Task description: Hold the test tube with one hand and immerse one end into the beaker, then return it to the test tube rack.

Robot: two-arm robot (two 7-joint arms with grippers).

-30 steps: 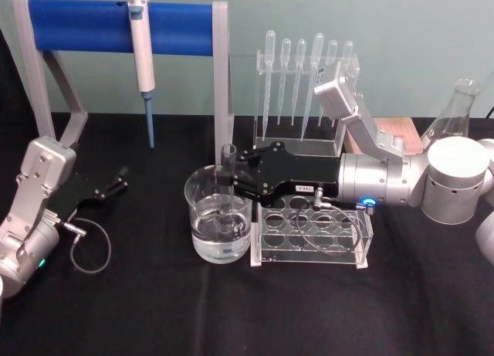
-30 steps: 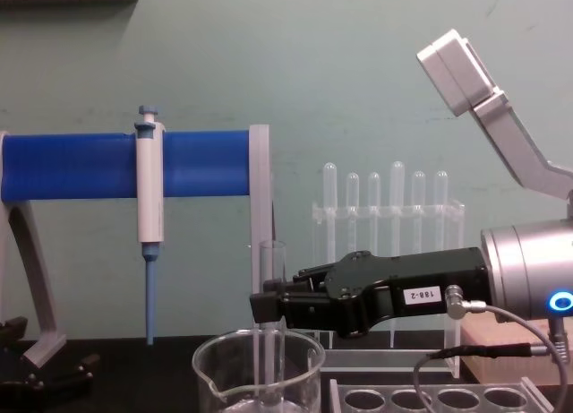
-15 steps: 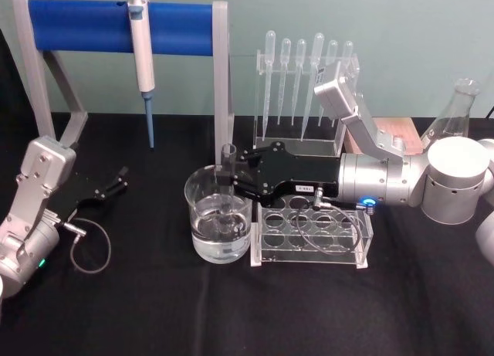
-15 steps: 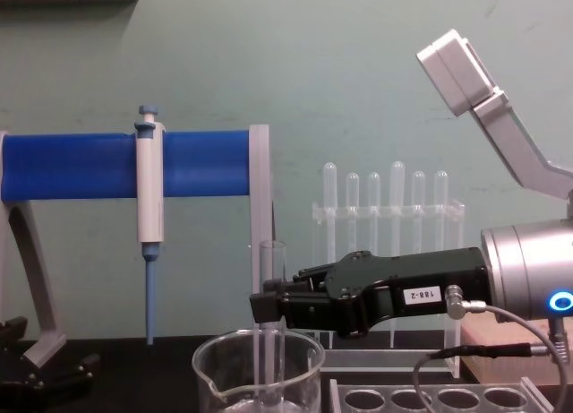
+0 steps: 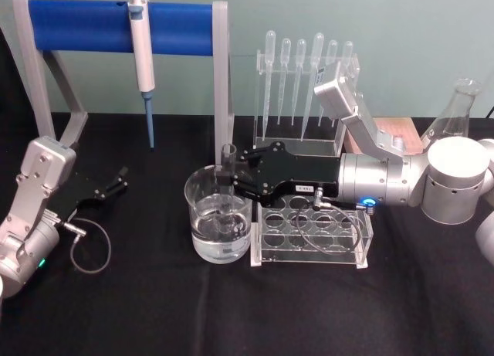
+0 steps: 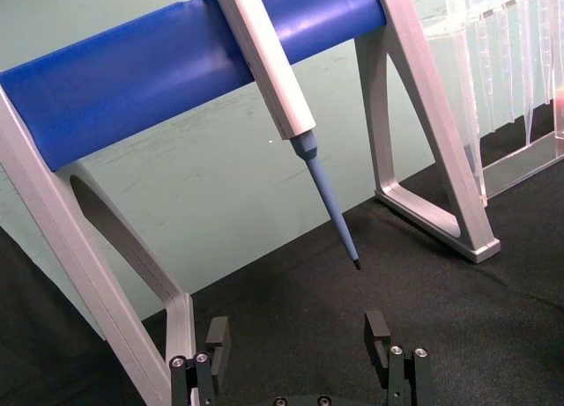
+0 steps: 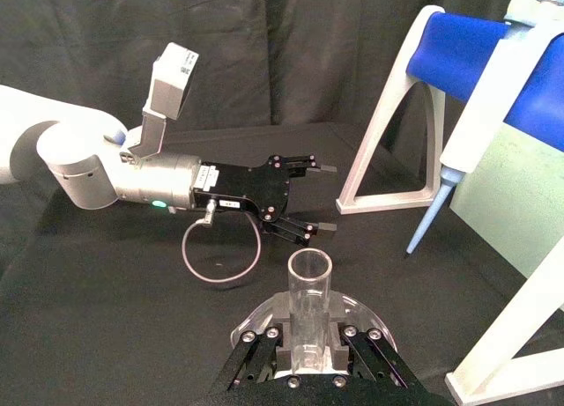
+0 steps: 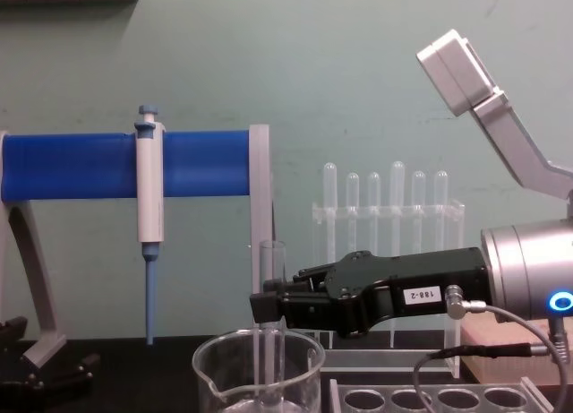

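Observation:
The test tube (image 5: 228, 161) stands upright with its lower end inside the beaker (image 5: 199, 217), which holds clear liquid at the table's middle. My right gripper (image 5: 227, 180) reaches in from the right and is shut on the tube just above the beaker's rim. In the chest view the tube (image 8: 272, 268) rises above the gripper (image 8: 266, 307) and runs down into the beaker (image 8: 219, 377). The right wrist view looks down on the tube's open top (image 7: 309, 269) between the fingers. My left gripper (image 5: 120, 179) hovers open above the table at the left, holding nothing.
A rack with round holes (image 5: 312, 234) sits right beside the beaker, under my right wrist. Behind it stands a clear rack of plastic pipettes (image 5: 305, 70). A blue-barred stand (image 5: 116, 25) carries a hanging pipette (image 5: 142, 59). A glass flask (image 5: 455, 113) stands at the far right.

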